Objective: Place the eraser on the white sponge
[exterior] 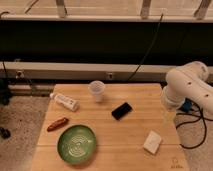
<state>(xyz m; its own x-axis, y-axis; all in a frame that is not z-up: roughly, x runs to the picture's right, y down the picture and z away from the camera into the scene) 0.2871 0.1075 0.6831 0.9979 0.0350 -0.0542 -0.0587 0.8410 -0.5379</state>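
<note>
The eraser (122, 110) is a small flat black block lying on the wooden table (115, 150), near its middle. The white sponge (153, 142) is a cream block lying near the table's front right corner, apart from the eraser. My gripper (168, 119) hangs from the white arm (187, 87) at the table's right edge. It is to the right of the eraser and above and behind the sponge, touching neither.
A green plate (76, 145) sits at the front left. A reddish-brown elongated object (57, 123) lies behind it. A white bottle (65, 102) lies on its side at the back left. A translucent cup (97, 91) stands at the back middle. Cables hang behind the table.
</note>
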